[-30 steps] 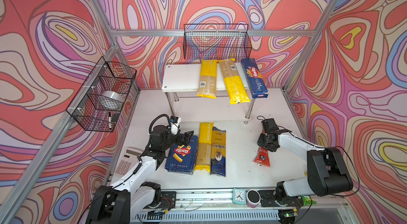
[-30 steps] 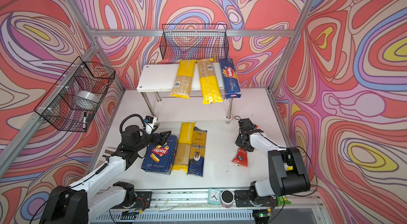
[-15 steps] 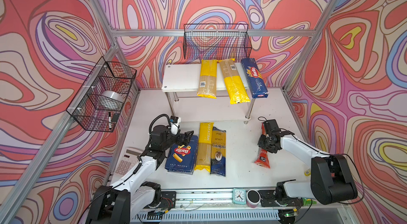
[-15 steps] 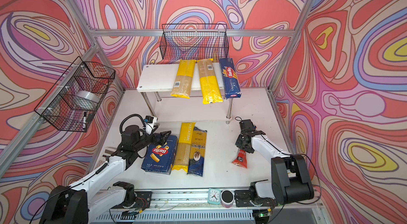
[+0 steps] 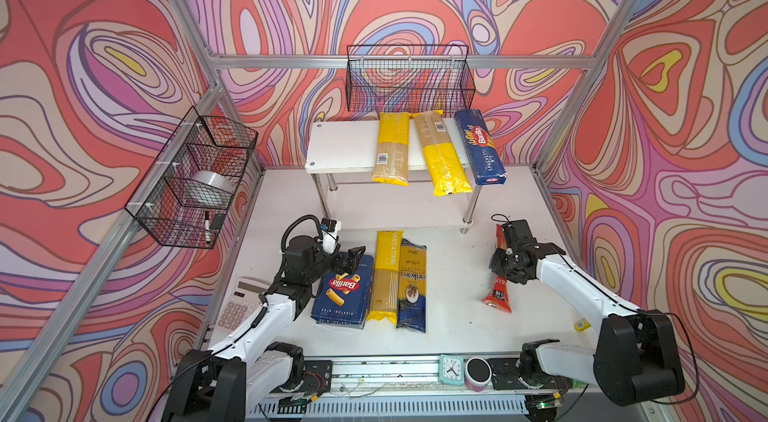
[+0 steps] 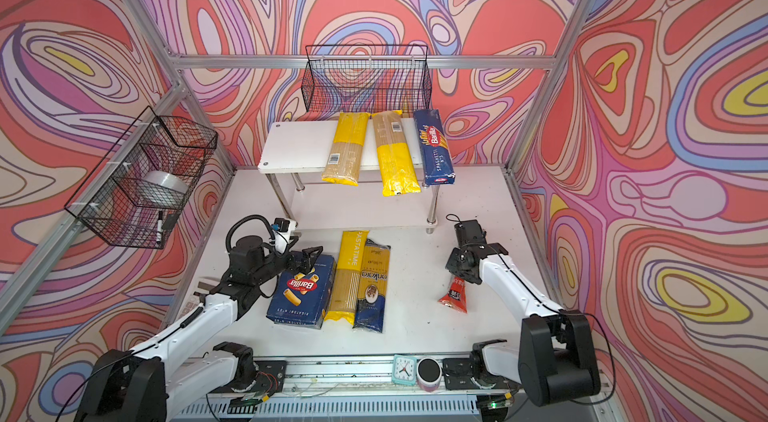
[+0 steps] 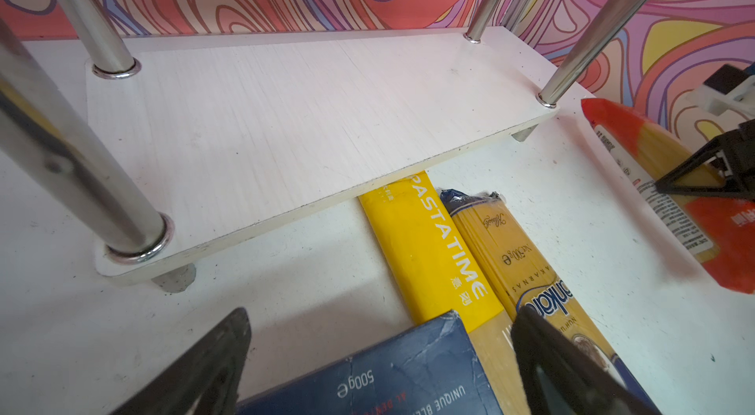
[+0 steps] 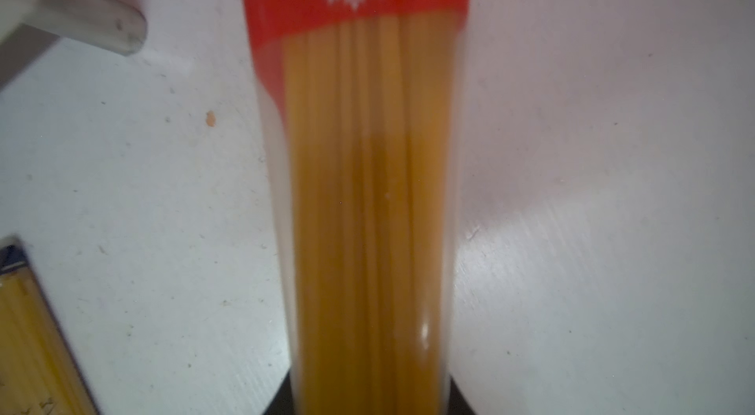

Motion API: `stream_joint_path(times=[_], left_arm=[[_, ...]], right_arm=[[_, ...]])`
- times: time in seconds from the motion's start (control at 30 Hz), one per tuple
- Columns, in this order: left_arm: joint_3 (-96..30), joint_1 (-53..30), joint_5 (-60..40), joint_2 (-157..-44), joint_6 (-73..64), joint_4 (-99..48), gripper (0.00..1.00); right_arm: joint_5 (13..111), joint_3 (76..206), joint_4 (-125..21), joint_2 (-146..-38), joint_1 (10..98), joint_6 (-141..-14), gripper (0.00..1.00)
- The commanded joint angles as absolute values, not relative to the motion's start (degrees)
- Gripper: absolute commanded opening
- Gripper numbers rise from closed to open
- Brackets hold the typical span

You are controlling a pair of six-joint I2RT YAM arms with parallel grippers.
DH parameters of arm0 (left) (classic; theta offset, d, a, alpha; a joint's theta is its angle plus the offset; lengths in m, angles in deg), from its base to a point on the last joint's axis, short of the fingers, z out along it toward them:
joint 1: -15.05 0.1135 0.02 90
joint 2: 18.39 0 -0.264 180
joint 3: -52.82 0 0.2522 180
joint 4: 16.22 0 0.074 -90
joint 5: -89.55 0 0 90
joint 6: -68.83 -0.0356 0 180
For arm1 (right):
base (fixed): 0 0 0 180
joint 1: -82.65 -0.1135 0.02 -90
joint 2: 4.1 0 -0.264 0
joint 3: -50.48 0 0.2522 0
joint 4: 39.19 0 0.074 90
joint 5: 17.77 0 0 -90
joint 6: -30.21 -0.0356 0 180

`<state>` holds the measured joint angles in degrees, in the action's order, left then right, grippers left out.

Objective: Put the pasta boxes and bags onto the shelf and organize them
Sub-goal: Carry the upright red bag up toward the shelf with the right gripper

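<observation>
While right pincer (image 5: 501,270) grips red bag (image 5: 498,298) (shelf (image 5: 345,146) near) — table (image 5: 453,274) lies open.

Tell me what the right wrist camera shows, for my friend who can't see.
A red spaghetti bag with a clear window of pasta fills the middle, running out from between the jaws of the right gripper. Around it lies the white table.

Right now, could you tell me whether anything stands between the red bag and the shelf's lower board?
Nothing lies between them. The red bag, in the right gripper, sits beside the shelf's front right leg; the lower board is bare.
</observation>
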<state>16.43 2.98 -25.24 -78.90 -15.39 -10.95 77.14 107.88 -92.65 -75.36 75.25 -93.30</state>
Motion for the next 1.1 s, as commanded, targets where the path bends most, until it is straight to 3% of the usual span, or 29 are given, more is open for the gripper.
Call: stream_joint_path(times=[0.0,0.57,1.07], left_arm=[[14.9,2.7,-25.0,-79.0,-15.8,-11.3,1.0],[15.0,2.8,-25.0,-78.9,-15.9,-11.2,1.0],[15.1,2.7,-24.7,-78.8,-15.8,-11.2,1.0]], right_arm=[[78.6,111.8,-91.7,-71.5,75.0,-92.4,0.0],[78.5,118.0,-98.5,-64.7,75.0,-89.9,0.0],[78.7,135.4,-107.1,-63.5,75.0,-86.6,0.0]])
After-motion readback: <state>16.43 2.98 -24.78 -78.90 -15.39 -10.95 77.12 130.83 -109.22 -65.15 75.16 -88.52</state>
